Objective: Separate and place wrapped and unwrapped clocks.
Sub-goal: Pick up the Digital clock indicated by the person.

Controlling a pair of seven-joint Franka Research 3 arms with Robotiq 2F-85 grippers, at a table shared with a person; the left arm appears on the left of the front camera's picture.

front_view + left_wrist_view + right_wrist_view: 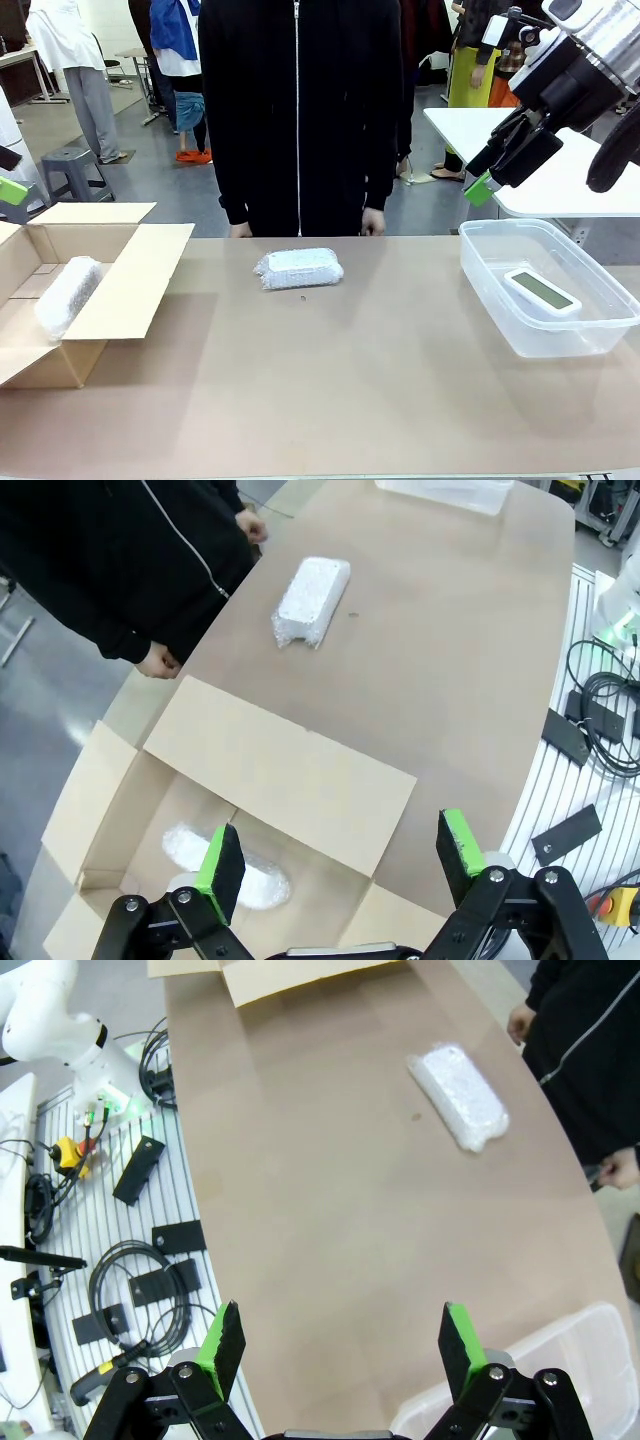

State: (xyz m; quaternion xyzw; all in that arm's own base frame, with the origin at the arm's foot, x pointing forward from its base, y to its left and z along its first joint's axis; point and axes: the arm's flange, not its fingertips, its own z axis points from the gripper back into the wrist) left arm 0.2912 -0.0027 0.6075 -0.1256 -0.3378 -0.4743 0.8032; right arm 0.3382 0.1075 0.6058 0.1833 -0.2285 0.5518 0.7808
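One bubble-wrapped clock (pixel 300 268) lies on the table near the far edge, in front of the person; it also shows as a wrapped clock (pixel 311 601) and a wrapped clock (pixel 457 1096) in the wrist views. A second wrapped bundle (pixel 67 295) lies inside the cardboard box (pixel 120 290), seen from above as a bundle (pixel 225 868). The bare white clock (pixel 541 291) with its grey-green screen rests in the clear plastic tub (pixel 480 275). My right gripper (pixel 500 165) hangs open high above the tub. My left gripper (pixel 340 862) stands open above the box, empty.
The person in a black zipped jacket stands at the far edge, one hand (pixel 160 661) and the other hand (pixel 251 525) resting by the table. Cables and black plates (pixel 140 1280) lie on the slotted base beside the table. A white table (pixel 560 180) stands behind on the right.
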